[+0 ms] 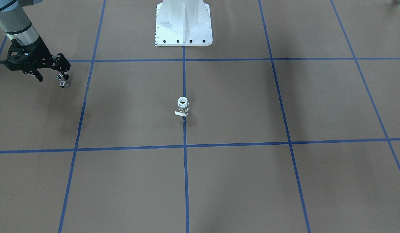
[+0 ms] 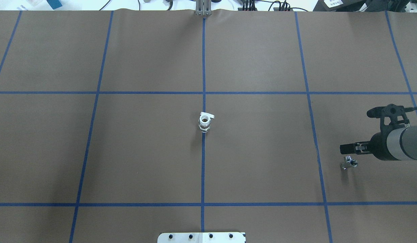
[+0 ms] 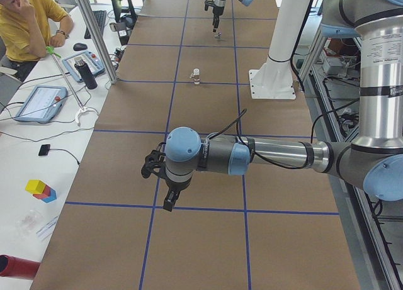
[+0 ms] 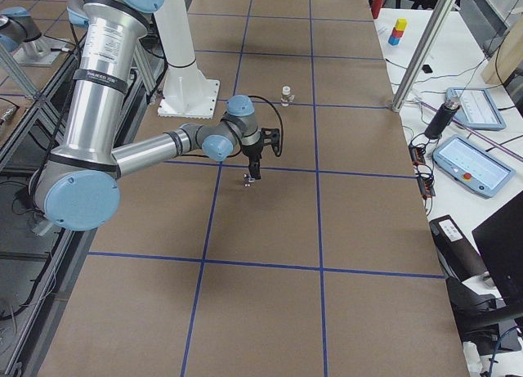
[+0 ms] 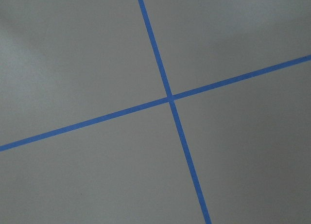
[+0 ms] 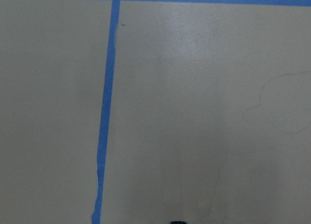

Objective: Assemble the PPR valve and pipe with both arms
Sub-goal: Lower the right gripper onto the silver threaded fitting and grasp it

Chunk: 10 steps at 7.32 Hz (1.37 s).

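The PPR valve [image 1: 182, 105] stands upright on the centre tape line, white end up and flat tab handle at its foot; it also shows in the overhead view [image 2: 205, 123]. The small silver pipe [image 1: 63, 82] lies on the brown table at the robot's right [image 2: 349, 164]. My right gripper [image 1: 53, 78] hovers just over it with its fingers spread, the pipe close to the inner finger [image 1: 66, 76]; it also shows in the overhead view [image 2: 355, 148]. My left gripper [image 3: 165, 192] shows only in the exterior left view, high over the table far to the left; I cannot tell whether it is open.
The white pedestal base [image 1: 183, 29] stands at the robot's edge of the table. Blue tape lines [image 2: 203, 168] divide the brown surface into squares. A seated operator [image 3: 25, 19], tablets and a dark bottle [image 3: 88, 73] are on the side bench beyond the table.
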Each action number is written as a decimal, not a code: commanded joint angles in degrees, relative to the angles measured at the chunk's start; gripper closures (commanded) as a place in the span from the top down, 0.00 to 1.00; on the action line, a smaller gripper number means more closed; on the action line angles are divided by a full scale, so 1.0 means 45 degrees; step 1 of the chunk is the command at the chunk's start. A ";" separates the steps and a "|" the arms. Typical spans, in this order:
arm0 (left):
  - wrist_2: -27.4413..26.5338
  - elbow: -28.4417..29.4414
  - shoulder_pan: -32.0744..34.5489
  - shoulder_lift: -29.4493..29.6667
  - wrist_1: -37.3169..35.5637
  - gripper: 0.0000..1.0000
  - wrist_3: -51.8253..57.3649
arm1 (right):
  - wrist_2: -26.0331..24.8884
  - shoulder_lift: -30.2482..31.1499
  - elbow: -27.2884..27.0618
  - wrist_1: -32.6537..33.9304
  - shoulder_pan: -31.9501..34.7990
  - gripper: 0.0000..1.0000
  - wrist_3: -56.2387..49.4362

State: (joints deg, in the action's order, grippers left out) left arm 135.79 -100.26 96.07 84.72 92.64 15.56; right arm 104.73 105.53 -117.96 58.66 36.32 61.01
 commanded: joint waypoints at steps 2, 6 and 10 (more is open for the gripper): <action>0.0000 -0.0063 0.0000 0.0002 0.0000 1.00 0.0000 | -0.0441 0.0201 0.0452 -0.0555 -0.0627 0.89 0.0037; 0.0000 -0.0063 0.0000 0.0002 0.0020 1.00 0.0000 | -0.0363 0.0416 0.0433 -0.0555 -0.1097 0.67 0.0037; 0.0000 -0.0141 0.0000 0.0002 0.0020 1.00 0.0000 | -0.0324 0.0416 0.0433 -0.0555 -0.1098 0.64 0.0017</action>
State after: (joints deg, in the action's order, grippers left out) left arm 135.79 -100.70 96.06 84.73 92.73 15.58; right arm 103.22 107.46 -116.01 56.16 31.40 61.10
